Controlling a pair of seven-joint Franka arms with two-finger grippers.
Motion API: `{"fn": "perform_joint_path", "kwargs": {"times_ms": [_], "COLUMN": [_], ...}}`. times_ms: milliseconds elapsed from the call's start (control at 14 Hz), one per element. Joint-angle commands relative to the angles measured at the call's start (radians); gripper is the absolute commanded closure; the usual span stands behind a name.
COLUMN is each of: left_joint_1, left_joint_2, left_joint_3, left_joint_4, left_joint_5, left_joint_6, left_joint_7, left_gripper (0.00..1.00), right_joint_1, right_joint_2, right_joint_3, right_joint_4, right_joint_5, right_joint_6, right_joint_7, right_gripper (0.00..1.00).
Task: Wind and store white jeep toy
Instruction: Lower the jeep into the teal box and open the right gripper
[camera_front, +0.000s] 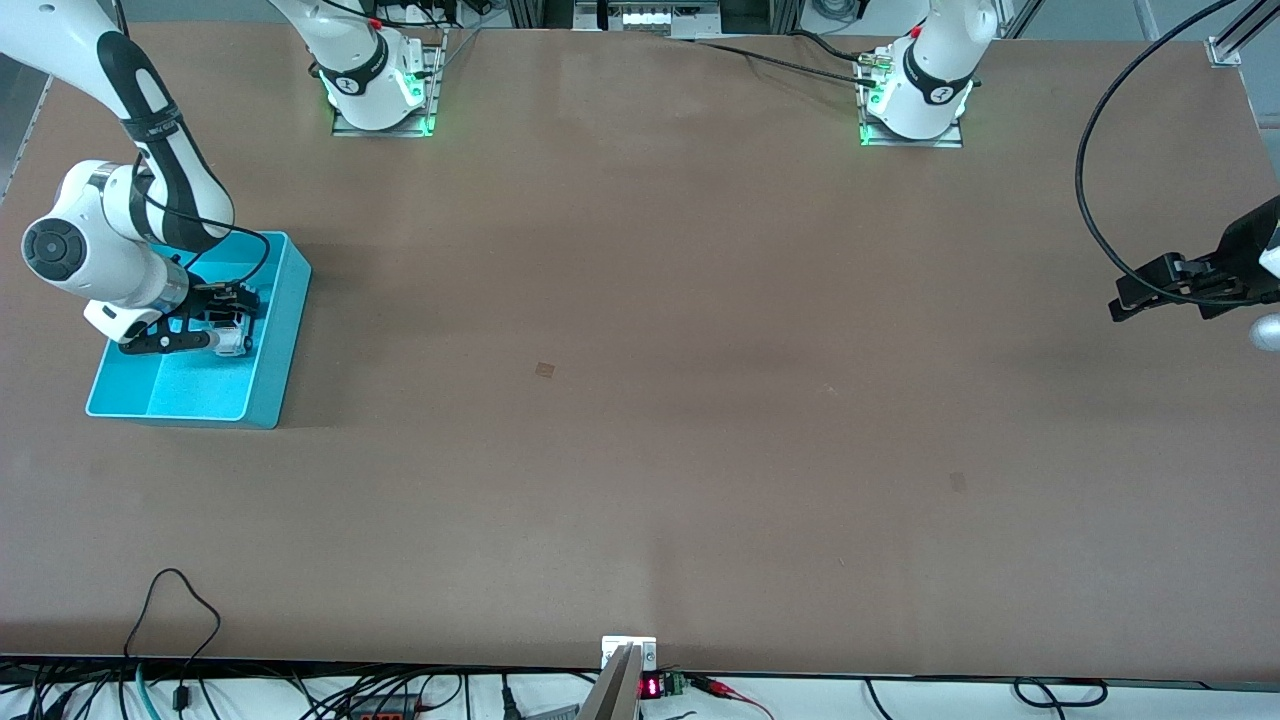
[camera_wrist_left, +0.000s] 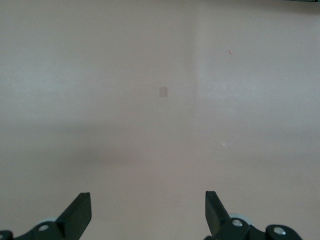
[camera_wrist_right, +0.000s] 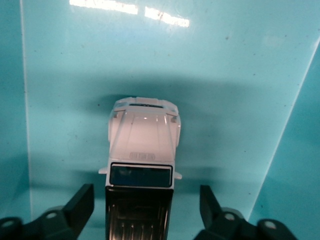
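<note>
The white jeep toy (camera_wrist_right: 144, 140) lies on the floor of the teal bin (camera_wrist_right: 240, 100), its black ribbed roof between my right gripper's fingers. My right gripper (camera_wrist_right: 145, 194) is open, with a gap showing on each side of the jeep. In the front view the right gripper (camera_front: 225, 325) reaches down into the teal bin (camera_front: 278, 350) at the right arm's end of the table, and the jeep (camera_front: 233, 342) shows just under it. My left gripper (camera_wrist_left: 148, 200) is open over bare table, with nothing between its fingers. It waits at the left arm's end (camera_front: 1140, 295).
A small square mark (camera_front: 545, 370) sits on the brown table near the middle. A black cable (camera_front: 1085, 190) loops over the table by the left arm. Loose cables (camera_front: 180, 610) lie along the table's edge nearest the front camera.
</note>
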Motion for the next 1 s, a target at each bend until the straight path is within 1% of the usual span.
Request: {"fn": "perform_joint_path", "kwargs": {"times_ms": [0,143,358,430,573,788,859,931], "left_joint_1": [-0.001,-0.001,-0.001,-0.001,-0.001,-0.001,-0.004,-0.006], "left_joint_2": [-0.008,-0.008,-0.008,-0.008,-0.009,-0.008,-0.009,-0.009], "left_joint_3": [0.001,0.001,0.001,0.001,0.001,0.001,0.001,0.001], "left_joint_4": [-0.01,-0.01,-0.01,-0.01,-0.01,-0.01,-0.008,-0.007], "left_joint_5": [-0.016,-0.016,-0.016,-0.016,-0.015,-0.016,-0.015,-0.015], "left_joint_6": [0.01,0.011,0.01,0.011,0.01,0.01,0.01,0.01], "left_joint_7": [-0.007,-0.007,-0.007,-0.007,-0.007,-0.006,0.0,0.002], "left_gripper": [0.0,0.0,0.0,0.0,0.0,0.0,0.0,0.0], "right_joint_1": [-0.014,-0.005,-0.002,-0.002,0.006,0.081,0.105,0.121], "right_joint_2": [0.009,-0.005,-0.043,-0.063,-0.108,-0.138,-0.143,-0.157], "right_joint_3": [0.007,0.009,0.018,0.032,0.044,0.044,0.043,0.043], "right_joint_4": [0.019,0.051,0.126,0.157,0.227,0.362,0.414,0.453], "right_joint_5": [-0.017,-0.014,-0.006,0.0,0.052,0.133,0.156,0.159], "right_joint_6": [0.009,-0.004,-0.13,-0.188,-0.32,-0.538,-0.608,-0.674], "right_joint_7": [0.002,0.0,-0.001,0.0,0.0,0.011,0.051,0.087], "right_gripper": [0.0,0.0,0.0,0.0,0.0,0.0,0.0,0.0]}}
